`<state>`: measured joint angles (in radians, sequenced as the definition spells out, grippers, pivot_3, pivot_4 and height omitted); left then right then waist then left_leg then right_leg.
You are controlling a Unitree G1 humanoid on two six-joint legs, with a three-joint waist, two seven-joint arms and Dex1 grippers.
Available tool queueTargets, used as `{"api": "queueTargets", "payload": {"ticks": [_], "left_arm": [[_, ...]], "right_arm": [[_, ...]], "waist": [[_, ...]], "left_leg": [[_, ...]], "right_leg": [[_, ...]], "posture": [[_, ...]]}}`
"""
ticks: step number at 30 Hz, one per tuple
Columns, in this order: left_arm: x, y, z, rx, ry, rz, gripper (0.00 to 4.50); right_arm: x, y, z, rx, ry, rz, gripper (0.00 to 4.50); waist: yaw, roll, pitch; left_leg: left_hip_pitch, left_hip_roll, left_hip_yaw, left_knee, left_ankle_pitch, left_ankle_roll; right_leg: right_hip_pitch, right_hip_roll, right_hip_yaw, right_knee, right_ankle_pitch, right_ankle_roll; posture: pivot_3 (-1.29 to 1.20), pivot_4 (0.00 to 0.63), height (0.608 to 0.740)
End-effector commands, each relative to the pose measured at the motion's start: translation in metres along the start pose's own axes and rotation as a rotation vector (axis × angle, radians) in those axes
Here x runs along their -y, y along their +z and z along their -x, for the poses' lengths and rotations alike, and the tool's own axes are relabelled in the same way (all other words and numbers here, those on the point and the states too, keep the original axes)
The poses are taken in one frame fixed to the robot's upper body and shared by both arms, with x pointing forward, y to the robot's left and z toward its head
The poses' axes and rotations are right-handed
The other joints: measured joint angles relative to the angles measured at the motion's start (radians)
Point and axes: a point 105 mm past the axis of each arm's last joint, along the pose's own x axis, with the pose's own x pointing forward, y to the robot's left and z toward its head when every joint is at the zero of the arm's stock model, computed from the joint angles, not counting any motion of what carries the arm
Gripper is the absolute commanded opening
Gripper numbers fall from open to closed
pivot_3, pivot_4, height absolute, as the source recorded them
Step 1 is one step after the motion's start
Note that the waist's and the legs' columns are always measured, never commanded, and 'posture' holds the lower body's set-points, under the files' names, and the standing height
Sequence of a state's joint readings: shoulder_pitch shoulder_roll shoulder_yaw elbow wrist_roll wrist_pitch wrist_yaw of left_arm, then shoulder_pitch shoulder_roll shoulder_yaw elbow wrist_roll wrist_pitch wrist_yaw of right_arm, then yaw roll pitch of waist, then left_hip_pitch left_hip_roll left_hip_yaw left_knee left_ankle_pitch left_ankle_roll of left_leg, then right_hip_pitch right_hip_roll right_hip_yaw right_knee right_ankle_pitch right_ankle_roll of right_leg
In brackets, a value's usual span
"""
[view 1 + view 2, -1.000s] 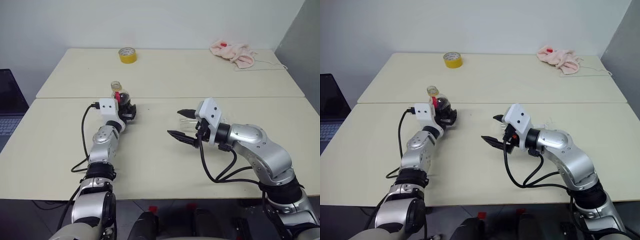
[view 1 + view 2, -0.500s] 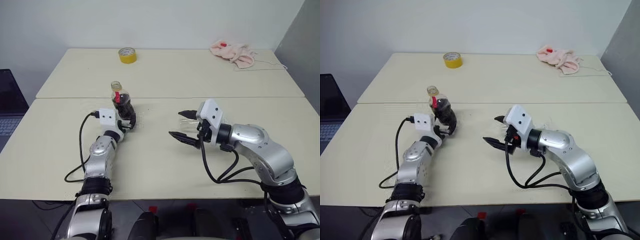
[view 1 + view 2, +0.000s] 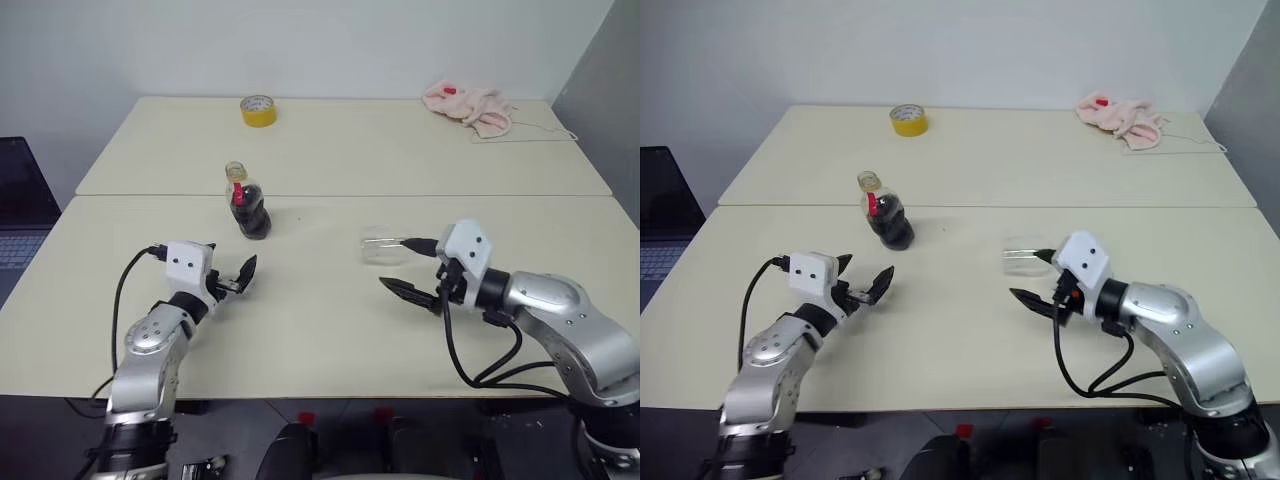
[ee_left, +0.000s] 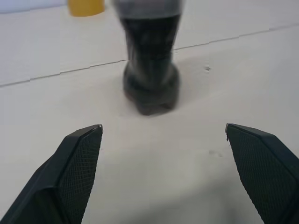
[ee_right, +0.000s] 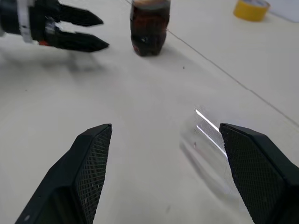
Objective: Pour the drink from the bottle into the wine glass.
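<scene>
Both grippers, left and right, spread wide, empty. Since a second ago: withdrawn from bottle, now upright left of centre; glass centre-right, uncovered, apparently a wine glass on its side. Suggests release; pouring probably not begun.

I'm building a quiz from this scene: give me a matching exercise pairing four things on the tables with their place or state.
Things:
1. bottle
2. glass
3. tape roll
4. pink cloth

Places or states:
A. far table, robot's right
B. near table, beyond the open left gripper
C. far table, robot's left
D. clear, beside the open right gripper

Pairs: 1-B, 2-D, 3-C, 4-A
</scene>
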<state>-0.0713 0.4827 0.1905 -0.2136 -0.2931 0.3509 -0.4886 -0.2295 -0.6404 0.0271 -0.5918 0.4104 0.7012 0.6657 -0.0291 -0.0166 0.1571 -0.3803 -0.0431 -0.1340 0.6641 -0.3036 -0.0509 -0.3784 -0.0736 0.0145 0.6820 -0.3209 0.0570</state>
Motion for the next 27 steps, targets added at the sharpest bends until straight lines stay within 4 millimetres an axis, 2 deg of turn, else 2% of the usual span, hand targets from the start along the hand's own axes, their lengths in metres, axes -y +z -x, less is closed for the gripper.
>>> {"api": "queueTargets", "payload": {"ticks": [1, 5, 7, 15, 20, 27], "left_arm": [[0.018, 0.025, 0.009, 0.04, -0.15, -0.021, 4.46], [0.03, 0.045, 0.015, 0.029, -0.314, -0.071, 4.46], [0.037, 0.057, 0.017, 0.036, -0.383, -0.085, 4.46], [0.035, 0.09, 0.029, 0.004, -0.535, -0.23, 4.46], [0.022, 0.098, 0.041, -0.041, -0.584, -0.331, 4.46], [0.025, 0.105, 0.054, -0.042, -0.684, -0.326, 4.46]], "right_arm": [[0.005, 0.012, 0.011, 0.035, -0.062, 0.064, 3.94], [0.025, 0.004, 0.014, 0.006, -0.257, 0.254, 3.94], [0.031, -0.001, 0.015, -0.006, -0.321, 0.295, 3.94], [0.024, -0.03, 0.014, -0.147, -0.337, 0.515, 3.94], [0.026, -0.034, 0.007, -0.195, -0.382, 0.62, 3.94], [0.043, -0.042, -0.002, -0.317, -0.493, 0.775, 3.94]], "waist": [[0.0, 0.0, 0.0], [-0.001, 0.0, 0.0], [-0.001, 0.0, 0.0], [-0.003, 0.001, 0.0], [-0.005, 0.001, 0.001], [-0.004, 0.002, 0.001]], "left_leg": [[0.0, 0.0, 0.0, 0.0, 0.0, 0.0], [0.001, 0.0, 0.001, -0.001, 0.0, 0.0], [0.001, 0.0, 0.001, -0.001, 0.0, 0.0], [0.001, 0.001, 0.001, -0.001, 0.0, 0.0], [0.001, 0.002, 0.002, -0.002, 0.0, 0.0], [0.001, 0.001, 0.002, -0.002, 0.0, 0.0]], "right_leg": [[0.0, 0.0, 0.0, 0.0, 0.0, 0.0], [0.001, 0.001, 0.0, 0.0, 0.0, 0.0], [0.0, 0.001, 0.0, 0.0, 0.0, 0.0], [0.0, 0.002, 0.0, 0.0, 0.0, 0.0], [0.0, 0.003, 0.001, 0.0, 0.0, 0.0], [0.0, 0.003, 0.001, 0.0, 0.0, 0.0]], "posture": [[0.0, 0.15, 0.74], [0.0, 0.15, 0.74], [0.0, 0.15, 0.74], [0.0, 0.15, 0.74], [0.0, 0.15, 0.74], [0.0, 0.15, 0.74]]}}
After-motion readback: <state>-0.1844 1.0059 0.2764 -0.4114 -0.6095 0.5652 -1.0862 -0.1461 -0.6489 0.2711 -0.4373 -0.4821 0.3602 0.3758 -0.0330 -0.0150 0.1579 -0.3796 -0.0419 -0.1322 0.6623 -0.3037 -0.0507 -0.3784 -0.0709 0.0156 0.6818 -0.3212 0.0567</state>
